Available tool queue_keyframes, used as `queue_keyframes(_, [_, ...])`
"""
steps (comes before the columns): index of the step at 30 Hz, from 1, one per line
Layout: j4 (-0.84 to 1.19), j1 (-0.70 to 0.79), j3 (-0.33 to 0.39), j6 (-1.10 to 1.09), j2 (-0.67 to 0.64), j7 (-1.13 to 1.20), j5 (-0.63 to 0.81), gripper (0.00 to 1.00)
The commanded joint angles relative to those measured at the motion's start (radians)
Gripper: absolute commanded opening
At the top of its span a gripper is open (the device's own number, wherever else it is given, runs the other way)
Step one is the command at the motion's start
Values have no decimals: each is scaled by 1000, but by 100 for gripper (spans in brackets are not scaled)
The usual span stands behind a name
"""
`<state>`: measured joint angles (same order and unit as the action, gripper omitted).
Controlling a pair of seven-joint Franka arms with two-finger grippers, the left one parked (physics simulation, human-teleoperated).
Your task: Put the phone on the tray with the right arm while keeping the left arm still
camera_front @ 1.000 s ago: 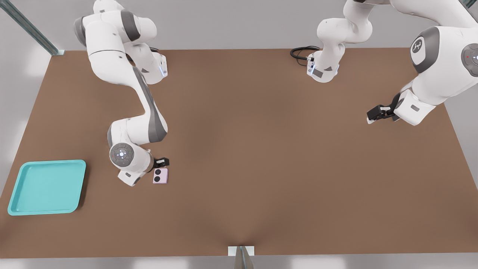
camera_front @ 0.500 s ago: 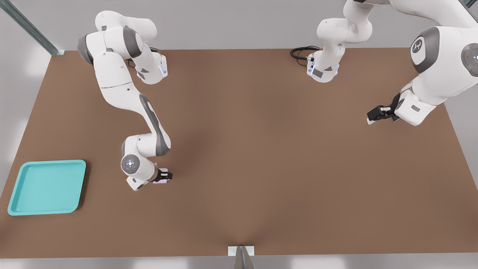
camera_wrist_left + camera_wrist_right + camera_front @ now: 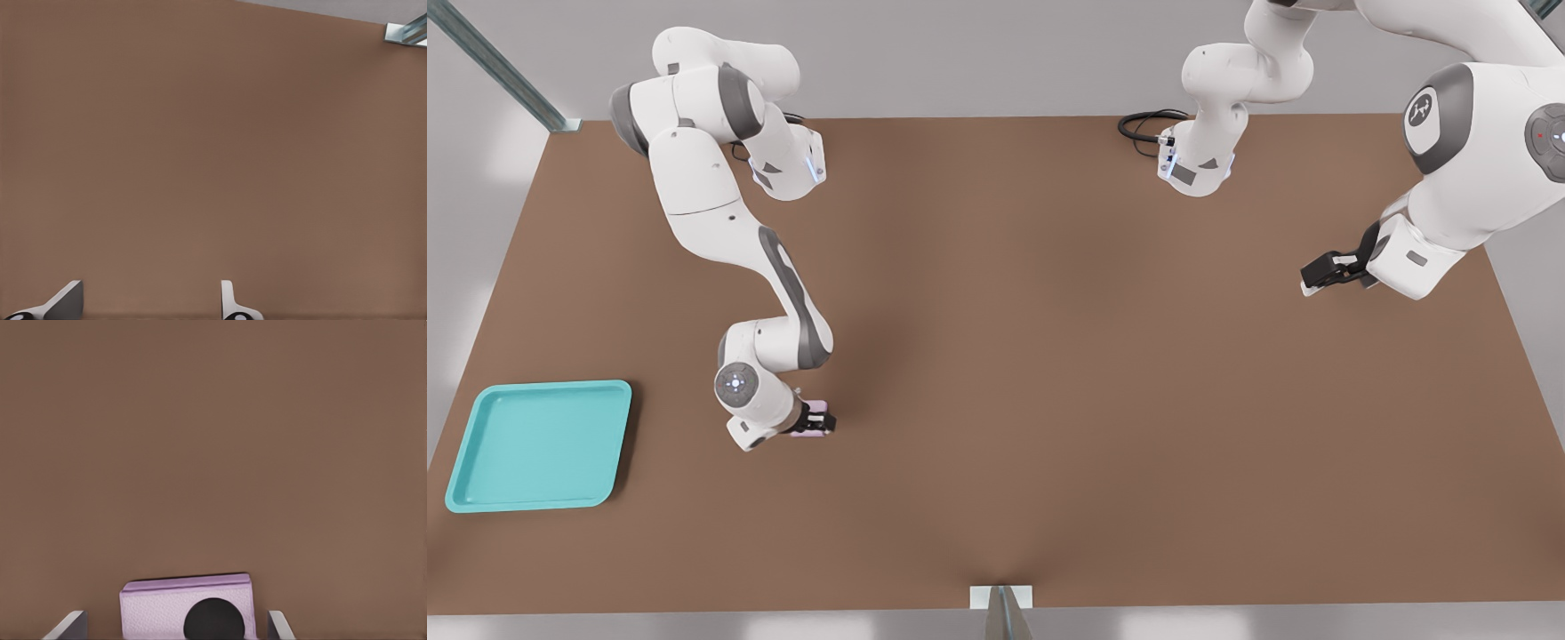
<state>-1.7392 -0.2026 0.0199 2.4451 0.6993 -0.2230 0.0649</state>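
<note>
Now my gripper has dropped over the phone, fingers straddling it with gaps, not yet closed; tray waits left.

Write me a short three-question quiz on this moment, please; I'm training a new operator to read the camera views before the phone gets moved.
1. True or false: the phone already lies in the tray.
2. Where is the right arm's gripper?
A. over the tray
B. down at the phone, one finger on each side of it
C. raised high above the table
3. Fill in: in the front view, the tray lies toward the picture's ____ from the phone.

Key
1. False: the phone is on the table, apart from the tray.
2. B: the right wrist view shows a small gap between each finger and the phone.
3. left
</note>
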Motion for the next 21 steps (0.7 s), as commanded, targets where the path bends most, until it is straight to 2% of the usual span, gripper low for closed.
queue_keyframes(1, [-6,5,0,6,-3,59,0,100])
queue_keyframes(21, [-59,-12,-9,11,-6,80,-2,100])
